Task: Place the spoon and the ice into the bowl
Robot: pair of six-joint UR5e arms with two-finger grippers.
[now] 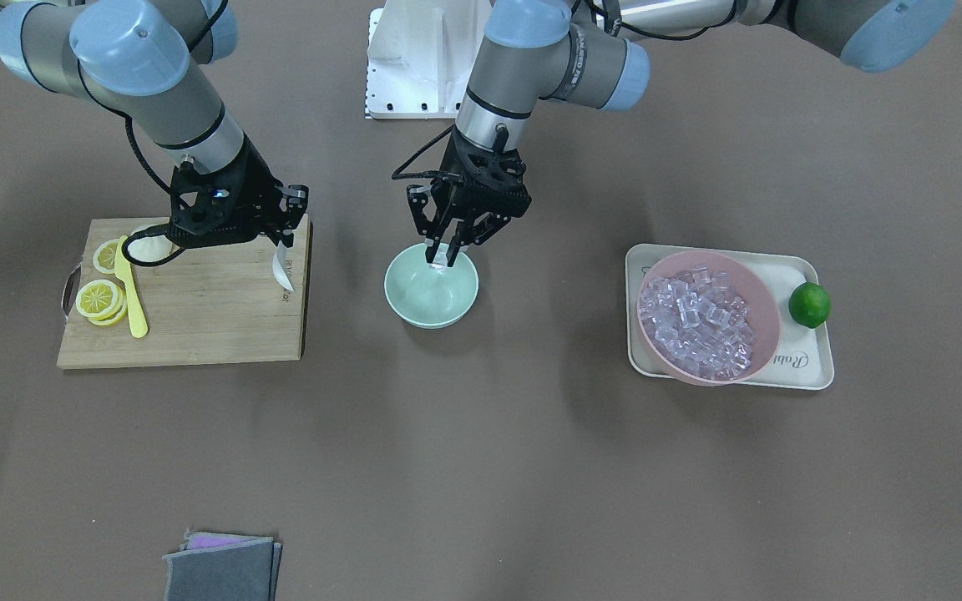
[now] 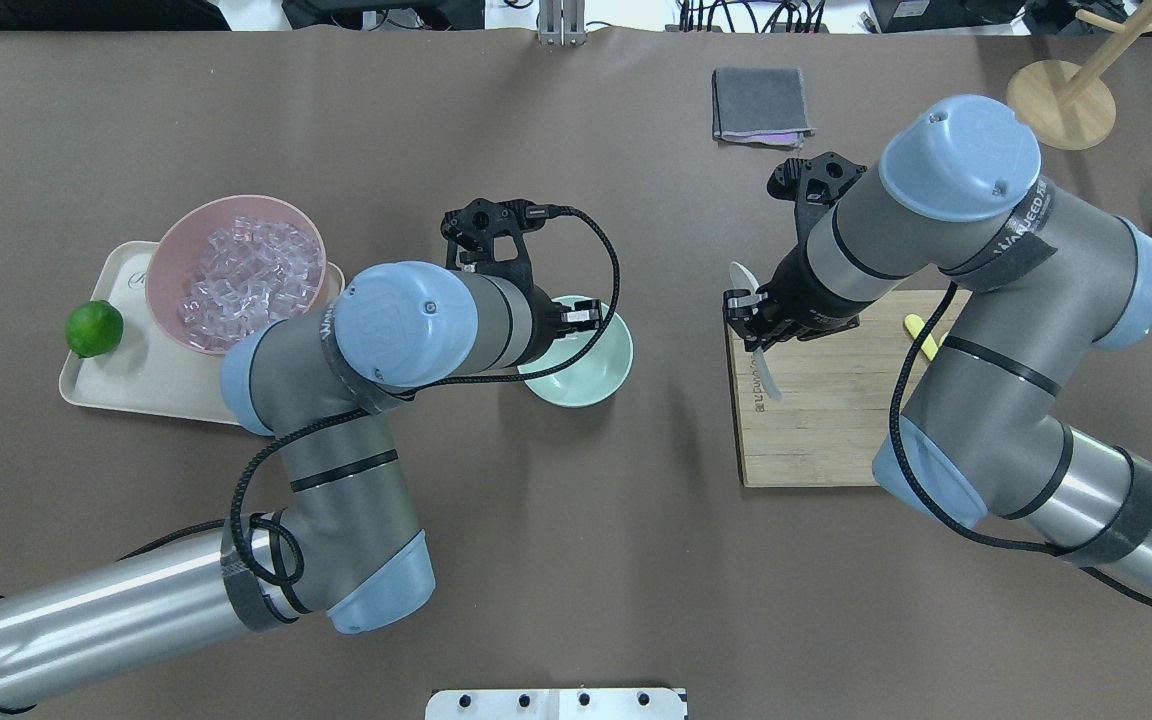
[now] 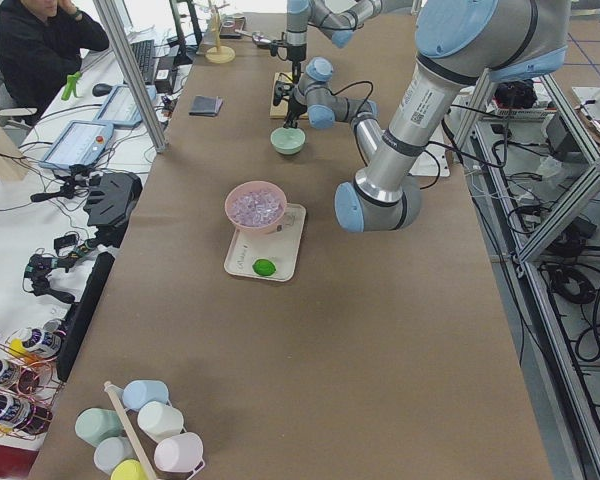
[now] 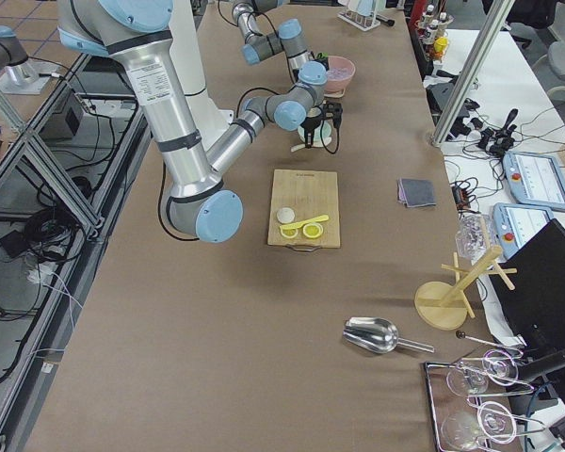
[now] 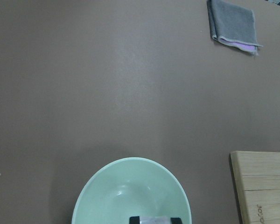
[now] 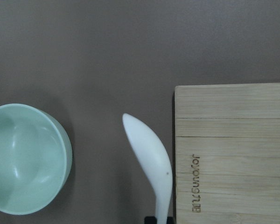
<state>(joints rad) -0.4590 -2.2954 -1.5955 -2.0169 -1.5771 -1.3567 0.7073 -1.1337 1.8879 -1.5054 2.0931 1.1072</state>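
Note:
The mint-green bowl stands mid-table and looks empty; it also shows in the overhead view. My left gripper hangs just over the bowl's rim, shut on one clear ice cube. Several more ice cubes fill the pink bowl. My right gripper is shut on the handle of the white spoon. It holds the spoon above the bowl-side edge of the cutting board, and in the right wrist view the scoop points away from the fingers.
The pink bowl sits on a cream tray with a lime. Lemon slices and a yellow knife lie on the cutting board. A grey cloth lies at the table's far edge.

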